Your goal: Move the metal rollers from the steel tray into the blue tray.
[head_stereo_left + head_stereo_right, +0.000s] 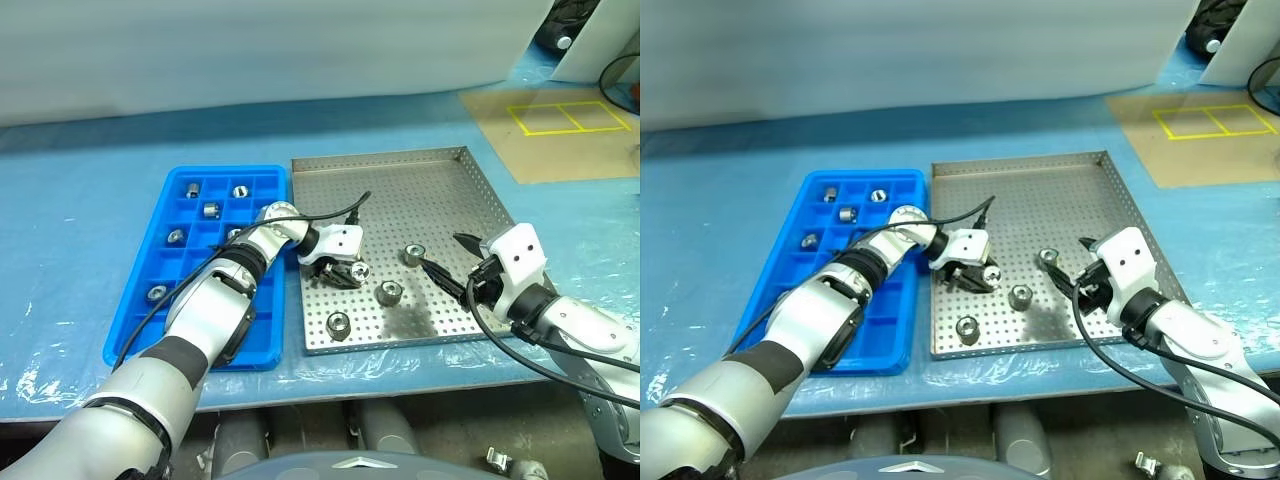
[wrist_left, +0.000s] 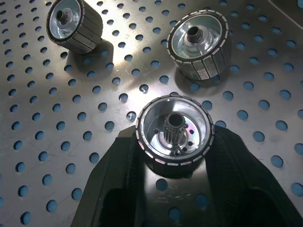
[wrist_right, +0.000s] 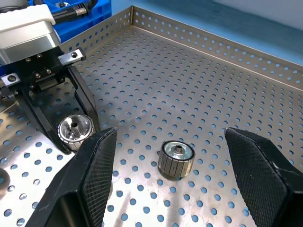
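Bright, even light; glare on steel tray [image 1: 400, 180]

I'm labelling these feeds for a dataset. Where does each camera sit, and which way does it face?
Left eye and right eye views: on the head, looking forward and down at the steel tray and blue tray; both arms show.
Left wrist view: on the left wrist, looking along the left gripper, jaws shut on a metal roller.
Right wrist view: on the right wrist, looking along the right gripper, jaws open short of a second roller.
Shared: the right wrist view also shows the left gripper and its roller.
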Robot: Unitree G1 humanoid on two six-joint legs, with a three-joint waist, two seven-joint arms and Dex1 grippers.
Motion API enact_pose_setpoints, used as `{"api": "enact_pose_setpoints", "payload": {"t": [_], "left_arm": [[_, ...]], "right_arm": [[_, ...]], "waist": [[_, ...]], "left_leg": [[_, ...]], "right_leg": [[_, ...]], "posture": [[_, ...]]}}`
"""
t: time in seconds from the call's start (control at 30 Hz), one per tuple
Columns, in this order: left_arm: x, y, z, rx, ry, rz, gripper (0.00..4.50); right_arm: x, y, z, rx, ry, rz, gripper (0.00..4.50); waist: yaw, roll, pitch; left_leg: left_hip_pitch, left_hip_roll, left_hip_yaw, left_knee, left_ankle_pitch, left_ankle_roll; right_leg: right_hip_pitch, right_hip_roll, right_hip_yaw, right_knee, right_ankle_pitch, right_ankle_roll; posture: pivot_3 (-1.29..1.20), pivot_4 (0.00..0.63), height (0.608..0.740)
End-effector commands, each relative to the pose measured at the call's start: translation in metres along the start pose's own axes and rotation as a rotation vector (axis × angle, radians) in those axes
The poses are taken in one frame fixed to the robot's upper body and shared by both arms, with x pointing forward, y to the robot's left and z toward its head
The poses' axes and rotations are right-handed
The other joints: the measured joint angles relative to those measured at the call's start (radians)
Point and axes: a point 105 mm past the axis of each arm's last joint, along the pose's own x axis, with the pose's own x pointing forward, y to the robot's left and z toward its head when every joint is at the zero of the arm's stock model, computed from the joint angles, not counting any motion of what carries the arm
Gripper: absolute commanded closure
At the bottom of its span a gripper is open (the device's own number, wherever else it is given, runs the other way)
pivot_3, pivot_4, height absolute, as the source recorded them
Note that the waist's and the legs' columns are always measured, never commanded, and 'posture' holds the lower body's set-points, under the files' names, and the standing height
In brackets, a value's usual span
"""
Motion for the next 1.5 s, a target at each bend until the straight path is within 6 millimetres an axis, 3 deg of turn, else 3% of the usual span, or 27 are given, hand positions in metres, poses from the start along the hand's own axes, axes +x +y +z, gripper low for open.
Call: {"api": "enact_pose_setpoints", "payload": {"t": [0.03,0.17,0.4,0.6,0.8,1.07,1.17,1.43,1.5], "left_arm": [[-0.008,0.006,0.007,0.028,-0.043,0.038,2.81],[-0.023,0.016,0.012,0.031,-0.087,0.104,2.81],[-0.079,0.027,0.015,0.048,-0.212,0.262,2.81],[-0.145,0.009,-0.008,-0.023,-0.172,0.322,2.81],[-0.184,-0.007,-0.021,-0.09,-0.118,0.482,2.81],[-0.2,-0.035,-0.04,-0.193,-0.047,0.63,2.81],[-0.198,-0.045,-0.059,-0.23,0.049,0.663,2.81],[-0.189,-0.049,-0.072,-0.286,0.083,0.668,2.81],[-0.187,-0.047,-0.074,-0.28,0.088,0.661,2.07]], "right_arm": [[0.002,0.0,0.008,-0.032,-0.035,0.013,0.78],[0.009,0.001,0.011,-0.036,-0.046,0.041,0.78],[0.031,0.007,0.021,-0.055,-0.084,0.154,0.78],[0.061,0.022,0.042,-0.067,-0.159,0.313,0.78],[0.093,0.035,0.058,-0.09,-0.216,0.463,0.78],[0.118,0.054,0.069,-0.136,-0.26,0.609,0.78],[0.122,0.058,0.069,-0.142,-0.264,0.632,0.78],[0.121,0.054,0.064,-0.146,-0.253,0.622,0.78],[0.121,0.052,0.063,-0.145,-0.25,0.61,0.78]], "waist": [[0.0,0.0,0.0],[0.004,0.0,0.0],[0.012,0.0,0.0],[0.041,0.001,0.001],[0.123,0.001,0.001],[0.201,0.001,0.001],[0.206,0.001,0.001],[0.206,0.001,0.001],[0.205,0.001,0.001]], "left_leg": [[0.0,0.0,0.0,0.0,0.0,0.0],[0.0,0.0,0.0,0.0,0.0,0.0],[0.0,0.0,0.0,0.0,0.0,0.0],[0.001,0.001,0.0,-0.002,0.001,-0.001],[0.001,0.001,0.001,-0.006,0.003,-0.007],[0.0,0.002,0.001,-0.008,0.006,-0.014],[0.0,0.002,0.0,-0.008,0.007,-0.017],[0.001,0.002,-0.003,-0.009,0.009,-0.02],[0.001,0.002,-0.003,-0.01,0.01,-0.022]], "right_leg": [[0.0,0.0,0.0,0.0,0.0,0.0],[0.0,0.0,0.0,0.0,0.0,0.0],[0.0,0.0,0.0,0.001,0.0,0.0],[-0.002,0.001,0.0,0.003,0.0,-0.001],[-0.006,0.0,-0.002,0.008,-0.001,-0.003],[-0.009,0.0,-0.005,0.015,-0.003,-0.006],[-0.009,0.0,-0.006,0.016,-0.003,-0.006],[-0.009,0.0,-0.006,0.016,-0.003,-0.005],[-0.009,0.0,-0.006,0.016,-0.003,-0.005]], "posture": [[-0.6,0.15,0.74],[-0.57,0.15,0.74],[-0.41,0.15,0.74],[-0.24,0.15,0.74],[-0.06,0.15,0.74],[0.08,0.15,0.74],[0.1,0.15,0.74],[0.08,0.15,0.74],[0.06,0.15,0.74]]}}
